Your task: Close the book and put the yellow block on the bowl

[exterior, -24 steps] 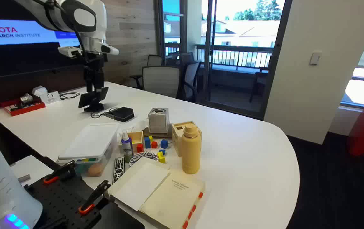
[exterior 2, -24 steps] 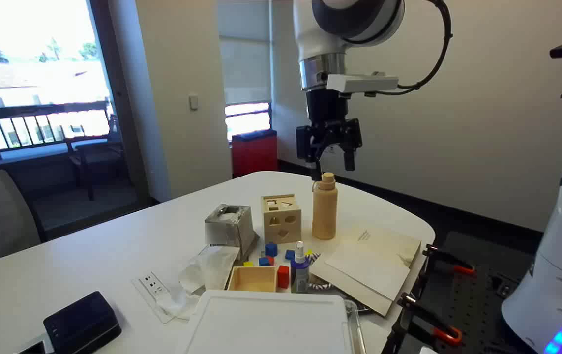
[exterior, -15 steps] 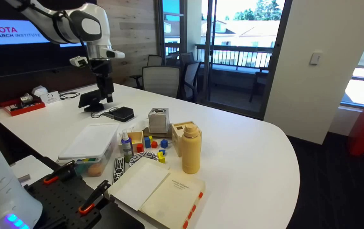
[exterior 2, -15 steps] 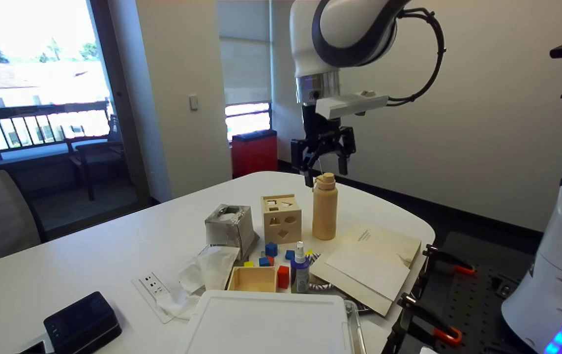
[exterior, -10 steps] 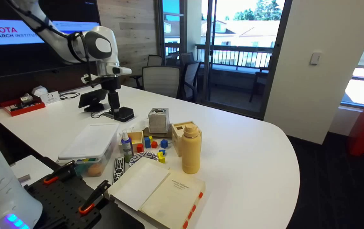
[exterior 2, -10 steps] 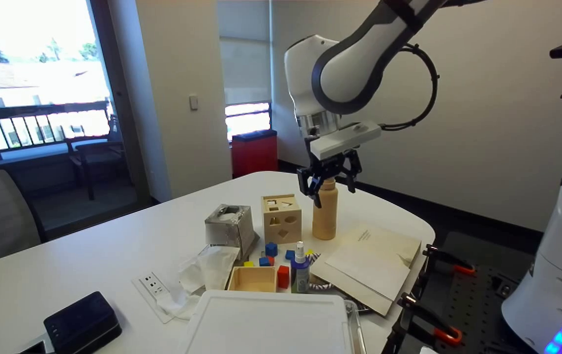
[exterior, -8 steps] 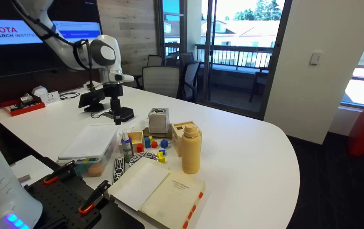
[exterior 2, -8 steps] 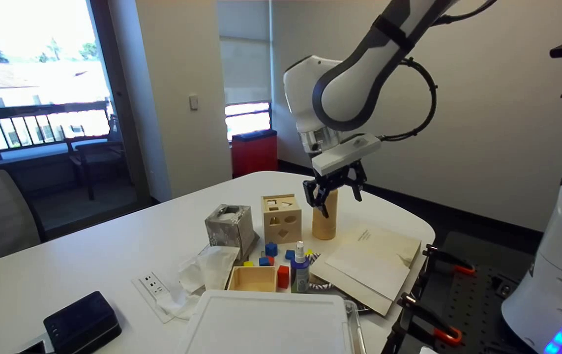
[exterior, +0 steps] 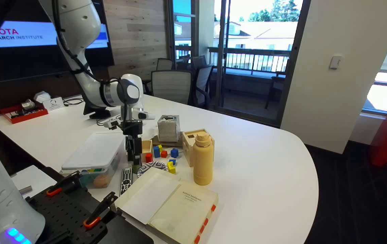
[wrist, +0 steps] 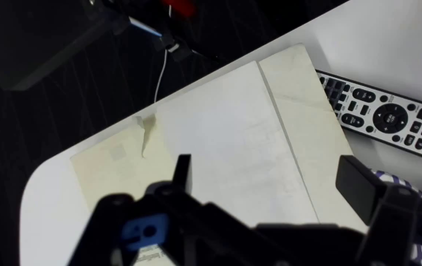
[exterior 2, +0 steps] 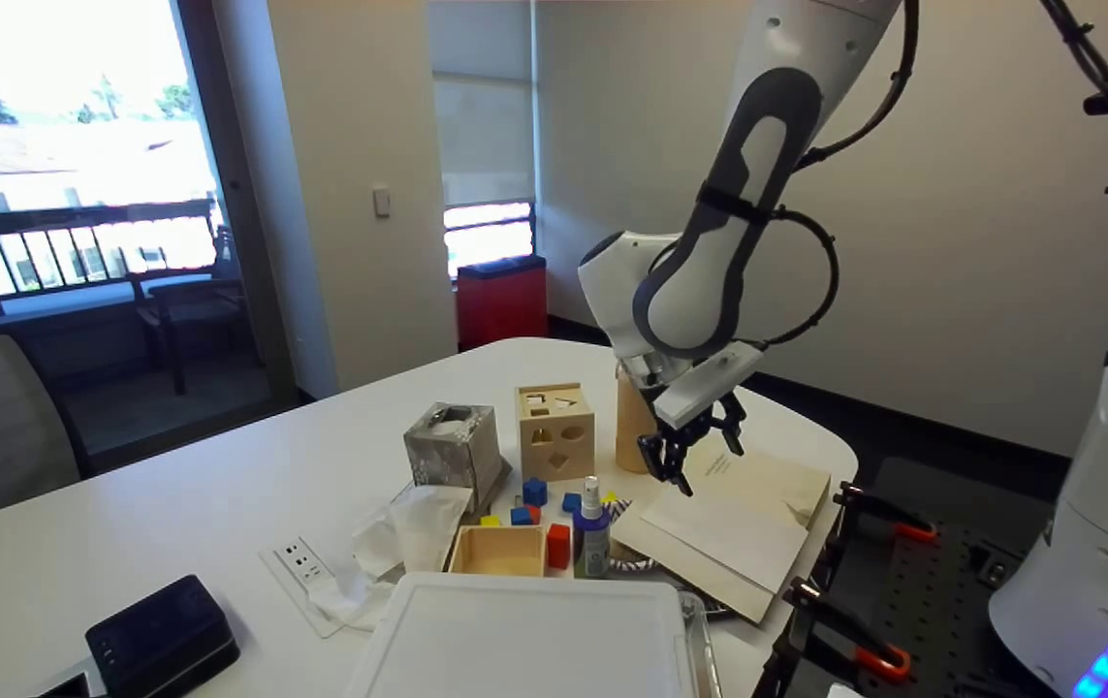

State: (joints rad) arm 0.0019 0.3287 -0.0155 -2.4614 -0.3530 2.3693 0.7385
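1. Lower than before, the end effector (wrist: 268, 178) has come down toward the open book (exterior: 167, 205), fingers spread wide, holding nothing; probably the approach for closing it.
2. Unmoved, the book lies flat on the counter (exterior: 264, 176): one half white within cream, the other a printed title page (exterior: 183, 213), red tabs (exterior: 206, 222) along its edge.
3. A yellow block (exterior: 171, 168) sits beside the bowl (exterior: 155, 164), just past the book; placing it remains.
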